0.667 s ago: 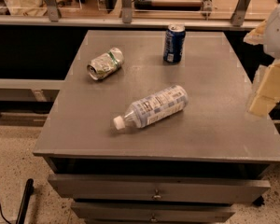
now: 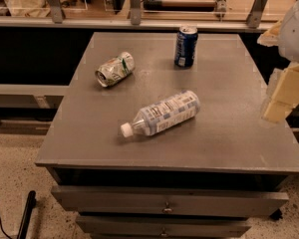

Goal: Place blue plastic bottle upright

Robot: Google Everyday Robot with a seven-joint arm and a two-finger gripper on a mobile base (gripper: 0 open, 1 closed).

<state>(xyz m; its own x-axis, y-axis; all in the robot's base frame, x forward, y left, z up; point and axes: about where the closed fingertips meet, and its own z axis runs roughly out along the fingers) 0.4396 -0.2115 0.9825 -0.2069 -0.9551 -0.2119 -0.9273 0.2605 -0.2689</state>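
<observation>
The blue plastic bottle (image 2: 162,114) lies on its side near the middle of the grey tabletop (image 2: 229,128). Its white cap points toward the front left and its blue-and-white label faces up. My gripper (image 2: 280,94) is at the right edge of the view, over the table's right side. It is well to the right of the bottle and apart from it, holding nothing that I can see.
A dark blue soda can (image 2: 186,46) stands upright at the back of the table. A crushed silver-green can (image 2: 114,69) lies at the back left. Drawers (image 2: 167,203) sit under the tabletop. A railing and glass run behind the table.
The gripper has shifted slightly at the right edge. The bottle and the blue can have not moved, but the silver-green can has moved slightly.
</observation>
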